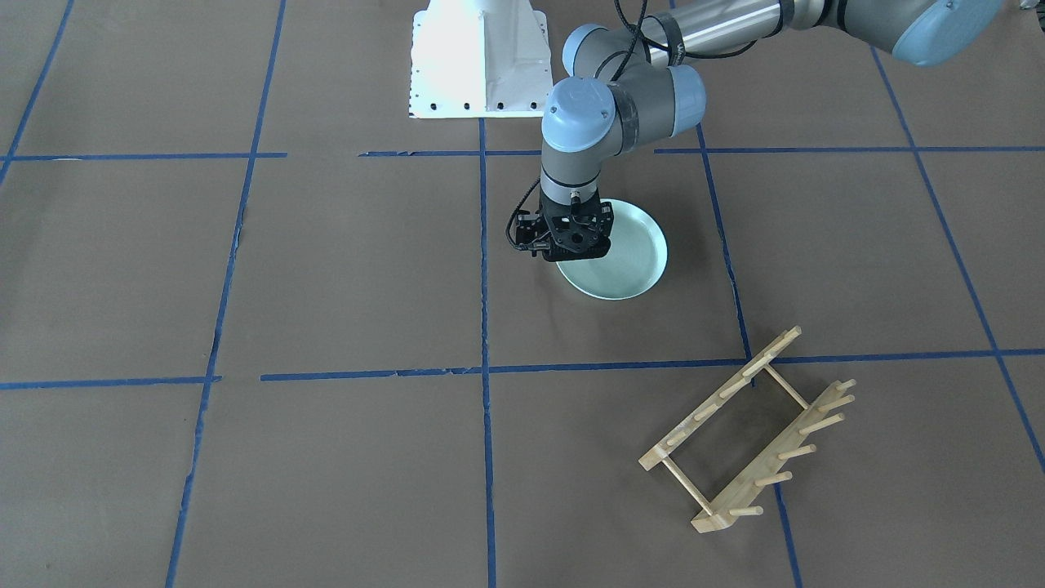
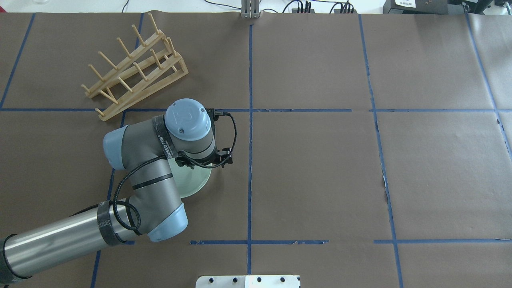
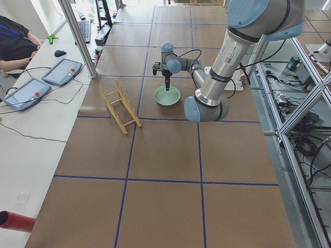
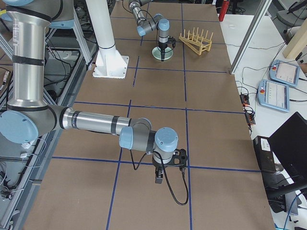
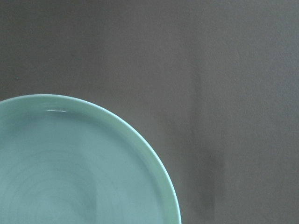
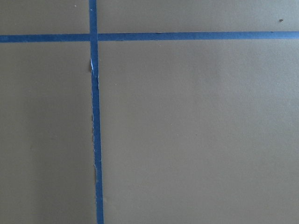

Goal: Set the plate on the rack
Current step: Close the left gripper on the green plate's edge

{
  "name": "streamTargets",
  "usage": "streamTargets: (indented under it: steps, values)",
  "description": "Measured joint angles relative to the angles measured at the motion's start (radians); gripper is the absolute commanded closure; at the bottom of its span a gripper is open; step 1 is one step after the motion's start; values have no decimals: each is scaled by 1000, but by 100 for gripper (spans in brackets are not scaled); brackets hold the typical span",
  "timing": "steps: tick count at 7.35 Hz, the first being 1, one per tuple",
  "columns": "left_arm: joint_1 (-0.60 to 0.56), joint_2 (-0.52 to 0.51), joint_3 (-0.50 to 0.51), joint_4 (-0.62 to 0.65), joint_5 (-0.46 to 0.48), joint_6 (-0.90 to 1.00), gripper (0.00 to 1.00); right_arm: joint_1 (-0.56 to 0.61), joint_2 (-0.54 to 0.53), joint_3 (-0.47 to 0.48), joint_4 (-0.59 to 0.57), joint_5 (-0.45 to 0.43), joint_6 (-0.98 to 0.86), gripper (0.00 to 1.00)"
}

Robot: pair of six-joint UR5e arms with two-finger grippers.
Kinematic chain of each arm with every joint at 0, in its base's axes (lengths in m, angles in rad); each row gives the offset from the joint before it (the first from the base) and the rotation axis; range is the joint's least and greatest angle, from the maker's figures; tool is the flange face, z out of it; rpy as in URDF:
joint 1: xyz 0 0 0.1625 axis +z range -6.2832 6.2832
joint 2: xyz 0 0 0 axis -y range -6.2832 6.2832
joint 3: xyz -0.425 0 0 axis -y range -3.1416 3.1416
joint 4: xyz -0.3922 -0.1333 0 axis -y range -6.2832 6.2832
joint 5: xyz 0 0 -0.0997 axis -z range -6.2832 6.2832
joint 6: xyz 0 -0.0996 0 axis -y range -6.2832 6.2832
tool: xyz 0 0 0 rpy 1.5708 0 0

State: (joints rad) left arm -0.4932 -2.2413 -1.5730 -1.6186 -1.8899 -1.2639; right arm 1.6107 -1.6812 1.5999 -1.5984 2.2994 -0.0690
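The pale mint-green plate [image 1: 629, 257] lies flat on the brown table, right side up; it also shows in the overhead view [image 2: 197, 183] and fills the lower left of the left wrist view [image 5: 70, 168]. My left gripper [image 1: 571, 245] points straight down over the plate's rim on the side toward the table's middle, close above it. Its fingers are hidden under the wrist, so I cannot tell if they are open or shut. The bamboo rack [image 1: 755, 482] [image 2: 148, 92] stands empty, apart from the plate. My right gripper [image 4: 159, 181] hangs low over bare table far from both; I cannot tell its state.
The white robot base [image 1: 478, 65] stands at the table's robot side. Blue tape lines [image 1: 483, 327] mark a grid on the brown paper. Two tablets [image 3: 64, 70] and a seated person [image 3: 15, 44] are beyond the table's far edge.
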Motion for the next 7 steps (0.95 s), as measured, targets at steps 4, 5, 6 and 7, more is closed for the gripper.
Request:
streamTargets:
  steps: [4, 5, 6, 7]
  values:
    - [8, 3, 2, -3, 0, 1, 56, 0, 0, 0, 0, 0, 0, 0]
    - [8, 2, 1, -3, 0, 0, 70, 0, 0, 0, 0, 0, 0, 0]
    - [8, 1, 1, -3, 0, 0, 83, 0, 0, 0, 0, 0, 0, 0]
    - [8, 1, 1, -3, 0, 0, 91, 0, 0, 0, 0, 0, 0, 0]
